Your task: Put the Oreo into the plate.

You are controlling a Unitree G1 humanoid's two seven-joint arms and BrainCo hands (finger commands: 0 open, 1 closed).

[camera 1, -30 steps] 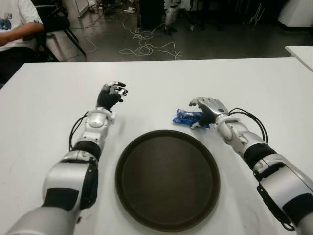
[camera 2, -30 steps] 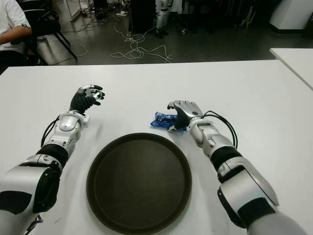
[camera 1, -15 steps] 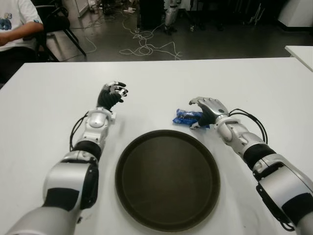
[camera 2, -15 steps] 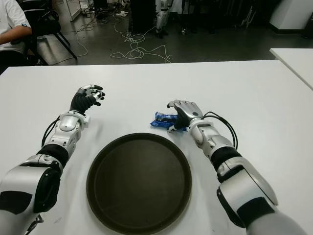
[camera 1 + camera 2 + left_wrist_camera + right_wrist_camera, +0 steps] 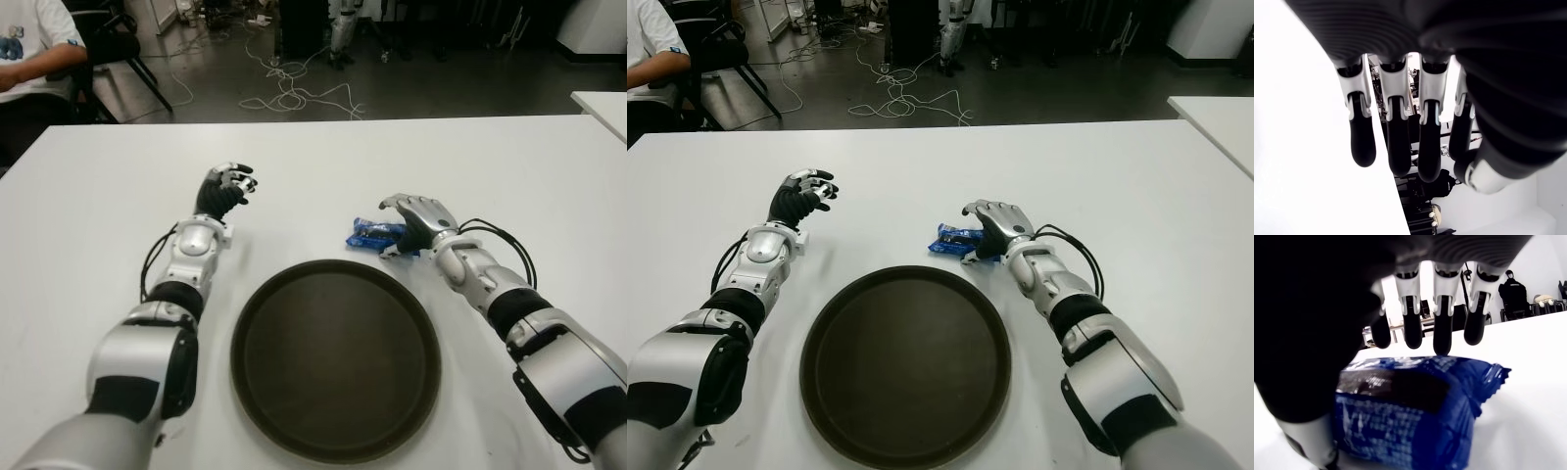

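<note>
A blue Oreo packet (image 5: pixel 372 233) lies flat on the white table (image 5: pixel 313 162), just beyond the far right rim of the round dark plate (image 5: pixel 245 362). My right hand (image 5: pixel 417 217) arches over the packet's right end. In the right wrist view the fingertips (image 5: pixel 1442 340) hang at the top of the wrapper (image 5: pixel 1405 416) and the thumb stands beside it, without closing on it. The plate holds nothing. My left hand (image 5: pixel 224 186) shows left of the plate's far side, fingers (image 5: pixel 1393 147) loosely bent and holding nothing.
A person in a white shirt (image 5: pixel 34 39) sits at the back left beside a black chair (image 5: pixel 118 49). Cables (image 5: pixel 289 93) lie on the floor beyond the table. The corner of another white table (image 5: pixel 602 103) shows at the right.
</note>
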